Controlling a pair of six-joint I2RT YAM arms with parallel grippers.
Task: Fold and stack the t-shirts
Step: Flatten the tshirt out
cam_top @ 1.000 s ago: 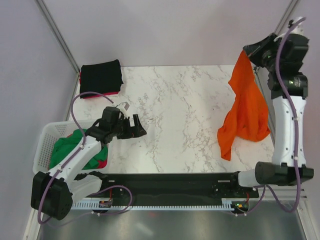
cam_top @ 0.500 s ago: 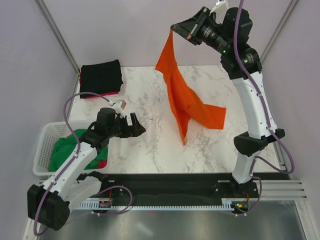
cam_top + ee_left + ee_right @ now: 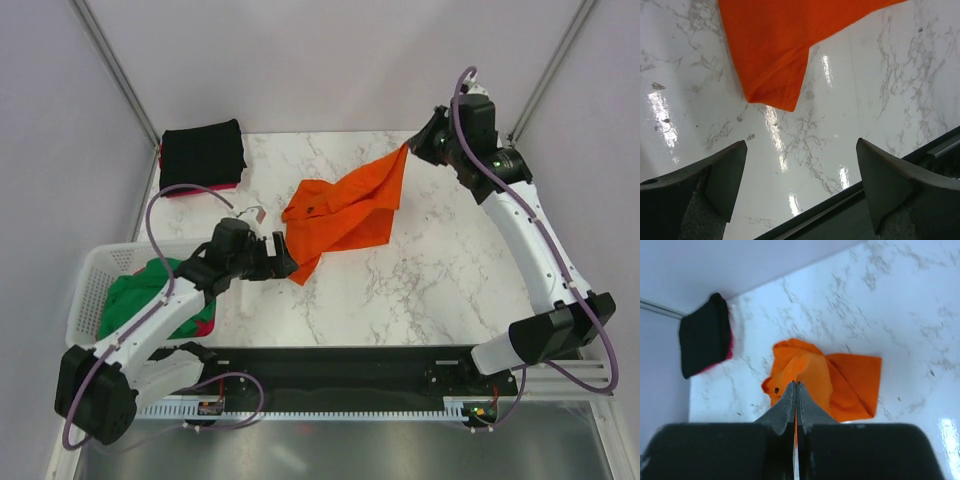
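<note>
Orange shirt (image 3: 340, 212) is pinched tight at one corner by the right gripper (image 3: 408, 150), toward the upper right. From there it slopes down, crumpled, onto the marble table (image 3: 430, 270) mid-frame. Its long axis runs diagonally, the lower tip pointing at the left gripper (image 3: 284, 255), which gapes wide just beside it. To my eye that tip wants grabbing next, then both pull apart to spread the cloth flat.

The orange t-shirt (image 3: 770, 45) runs off the left wrist view at 12 o'clock. Under the black t-shirt (image 3: 203, 153), the pink-red t-shirt (image 3: 172, 190) shows only a sliver at 7 o'clock. The left arm (image 3: 160, 305) covers part of the green t-shirt (image 3: 130, 295). The right gripper (image 3: 796, 390) hides the fold it pinches.
</note>
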